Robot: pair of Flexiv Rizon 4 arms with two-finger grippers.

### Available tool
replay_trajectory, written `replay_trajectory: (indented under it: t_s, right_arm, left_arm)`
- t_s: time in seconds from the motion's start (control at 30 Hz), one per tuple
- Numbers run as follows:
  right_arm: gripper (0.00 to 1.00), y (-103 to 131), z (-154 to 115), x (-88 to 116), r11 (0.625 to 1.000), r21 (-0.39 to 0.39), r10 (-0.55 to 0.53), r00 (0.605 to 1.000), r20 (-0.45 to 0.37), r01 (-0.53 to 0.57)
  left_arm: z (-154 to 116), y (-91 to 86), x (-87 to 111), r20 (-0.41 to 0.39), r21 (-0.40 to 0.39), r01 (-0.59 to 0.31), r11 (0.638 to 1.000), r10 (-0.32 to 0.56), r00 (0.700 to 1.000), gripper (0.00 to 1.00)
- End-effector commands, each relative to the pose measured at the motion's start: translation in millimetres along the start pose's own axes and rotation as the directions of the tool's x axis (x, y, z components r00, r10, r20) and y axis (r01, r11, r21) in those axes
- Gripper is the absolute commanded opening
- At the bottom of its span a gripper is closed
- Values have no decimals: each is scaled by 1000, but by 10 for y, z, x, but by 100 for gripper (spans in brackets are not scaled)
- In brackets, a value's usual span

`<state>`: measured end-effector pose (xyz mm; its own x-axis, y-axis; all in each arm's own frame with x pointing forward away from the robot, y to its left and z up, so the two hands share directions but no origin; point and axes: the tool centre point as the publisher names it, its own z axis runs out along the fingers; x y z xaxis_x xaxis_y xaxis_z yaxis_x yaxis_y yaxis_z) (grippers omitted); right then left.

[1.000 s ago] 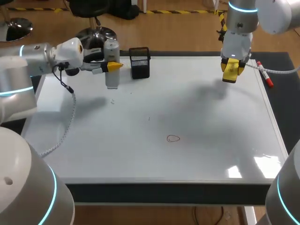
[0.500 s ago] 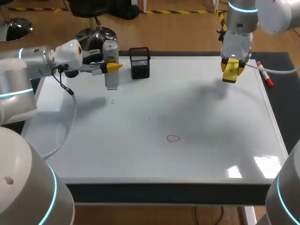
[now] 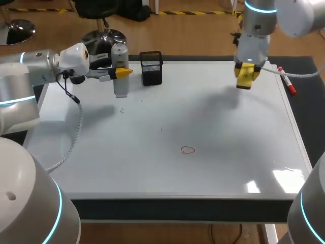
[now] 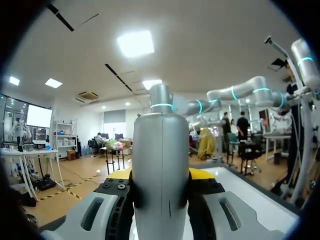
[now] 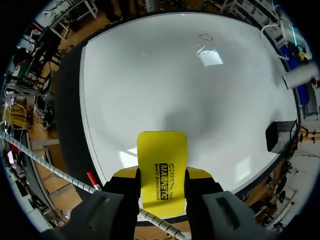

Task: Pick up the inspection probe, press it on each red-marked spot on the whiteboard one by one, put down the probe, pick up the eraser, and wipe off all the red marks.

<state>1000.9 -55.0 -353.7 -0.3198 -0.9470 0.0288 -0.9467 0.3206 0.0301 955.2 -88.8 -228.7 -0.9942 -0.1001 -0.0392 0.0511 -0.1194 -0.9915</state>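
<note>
- Now, your right gripper is pinching the yellow eraser from both sides. The eraser's long axis runs out along the fingers and down toward the whiteboard. It hangs over the board's far right part, apparently clear of the surface.
- The one red mark you can see, a small open loop, lies toward the near edge and to your left of the eraser, well apart from it. In the right wrist view it sits far ahead of the eraser, across bare board.
- Your right arm is slightly the nearer one and it has the tool. So the wipe looks like its job: come toward you and leftward, then lower onto the loop.
- Your left gripper is clamped on the inspection probe. The probe is held upright at the board's far left, near the black mesh pen holder, with its foot clear of the board. It does not look let go yet.
- A red marker lies at the board's right edge, near the right gripper.
- Against half a second ago, the right gripper and eraser have shifted a little to your left. The left arm, probe and mark sit where they were.
</note>
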Motion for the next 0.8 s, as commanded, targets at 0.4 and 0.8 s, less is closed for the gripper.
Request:
replay_trajectory:
  t_s: [0.4,0.8]
  right_arm:
    - [0,862,9,-680,982,69,-175,985,5,174]
    - [0,1657,76,-1134,960,75,-275,960,53,271]
  left_arm:
    - [5,-5,-2,1,1,-1,1000,1,1000,0]
    - [5,-5,-2,1,1,-1,1000,1,1000,0]
